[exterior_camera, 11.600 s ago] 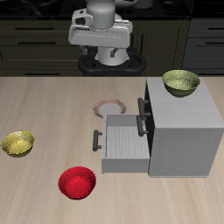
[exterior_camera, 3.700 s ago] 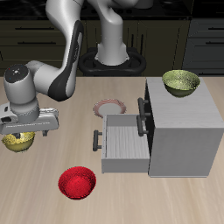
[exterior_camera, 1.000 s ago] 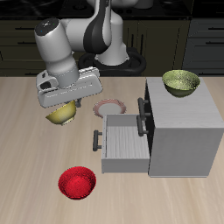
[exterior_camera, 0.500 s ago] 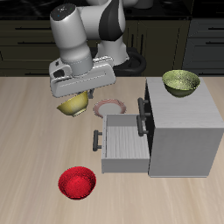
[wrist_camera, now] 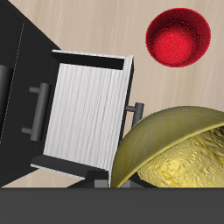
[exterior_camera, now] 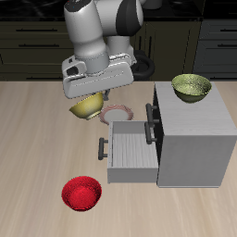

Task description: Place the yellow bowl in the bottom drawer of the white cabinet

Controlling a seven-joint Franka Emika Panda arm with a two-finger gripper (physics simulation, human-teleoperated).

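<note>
1. The exterior view shows part of the Franka arm, with its gripper (exterior_camera: 91,93) above the wooden table (exterior_camera: 37,185). The yellow bowl (exterior_camera: 86,106) hangs tilted beneath it, off the table, just beside the open bottom drawer (exterior_camera: 130,153) of the white cabinet (exterior_camera: 193,139) but not over it.
2. The wrist view shows what the exterior one hides: the yellow bowl's (wrist_camera: 175,149) speckled inside, close to the camera, and the bottom drawer's (wrist_camera: 87,109) pale floor with nothing in it. The fingertips show at the bottom of the wrist view; the claw appears clamped on the bowl's rim.
3. Only the exterior view shows the olive-yellow bowl (exterior_camera: 192,87) on the cabinet's flat top and the pale ring-shaped object (exterior_camera: 115,113) on the table behind the drawer.
4. Count: three bowls, namely the yellow, the olive-yellow, and the red bowl (exterior_camera: 81,193) near the table's front edge; one cabinet; one open drawer.
5. Dark cupboards (exterior_camera: 28,42) line the room behind the table.
</note>
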